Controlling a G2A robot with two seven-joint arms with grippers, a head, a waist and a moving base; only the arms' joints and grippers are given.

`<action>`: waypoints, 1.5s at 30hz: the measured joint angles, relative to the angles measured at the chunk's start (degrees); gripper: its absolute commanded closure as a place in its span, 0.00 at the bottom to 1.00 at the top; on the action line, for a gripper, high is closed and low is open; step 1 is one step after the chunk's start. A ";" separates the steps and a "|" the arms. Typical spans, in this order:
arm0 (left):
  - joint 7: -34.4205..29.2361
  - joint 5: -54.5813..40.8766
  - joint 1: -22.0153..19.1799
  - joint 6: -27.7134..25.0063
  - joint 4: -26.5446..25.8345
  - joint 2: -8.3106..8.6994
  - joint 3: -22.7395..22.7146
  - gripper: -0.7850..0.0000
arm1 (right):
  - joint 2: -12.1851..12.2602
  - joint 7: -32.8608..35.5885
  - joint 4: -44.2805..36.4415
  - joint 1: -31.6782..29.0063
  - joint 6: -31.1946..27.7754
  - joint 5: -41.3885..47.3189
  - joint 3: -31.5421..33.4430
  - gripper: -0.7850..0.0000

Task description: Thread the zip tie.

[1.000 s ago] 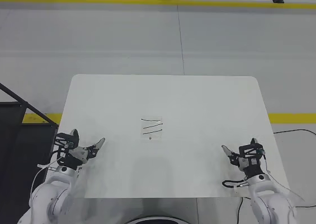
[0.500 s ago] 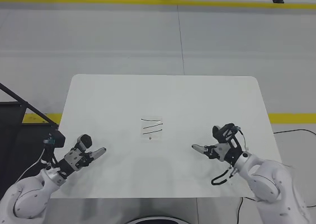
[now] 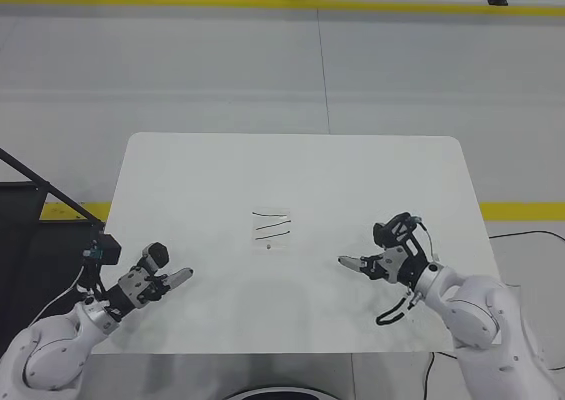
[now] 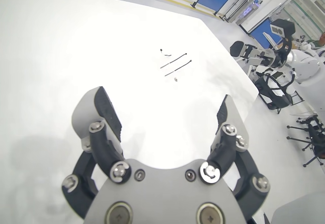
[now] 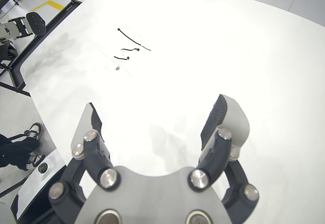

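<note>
Two grippers from the top, left gripper [image 3: 175, 273] and right gripper [image 3: 352, 264], flank the black zip ties [image 3: 271, 228] lying in the middle of the worktop [image 3: 382, 170], well apart from both; nothing is picked up, nothing threaded yet. Left wrist view: jaws spread wide, empty, ties ahead. Right wrist view: same story, jaws wide, holding nothing.

The top camera looks down on the table [image 3: 382, 170]. Wrist cameras look low across it from opposite sides, sharing the zip ties [image 4: 173, 60].
</note>
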 measured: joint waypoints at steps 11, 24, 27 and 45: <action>-14.65 -22.06 -5.33 0.95 3.76 1.41 0.76 0.00 | -2.73 18.59 17.04 22.91 8.80 21.90 -14.40 0.00; -20.44 -29.51 -7.00 1.99 5.99 2.29 -0.14 0.00 | -4.85 22.47 29.66 33.72 11.92 28.93 -21.66 0.00; -20.44 -29.51 -7.00 1.98 5.99 2.29 -0.14 0.00 | -4.85 22.46 29.66 33.73 11.92 28.93 -21.66 0.00; -19.64 -29.75 -6.37 3.09 4.92 2.46 1.21 0.00 | -9.96 24.89 44.49 45.80 21.78 35.07 -33.61 0.35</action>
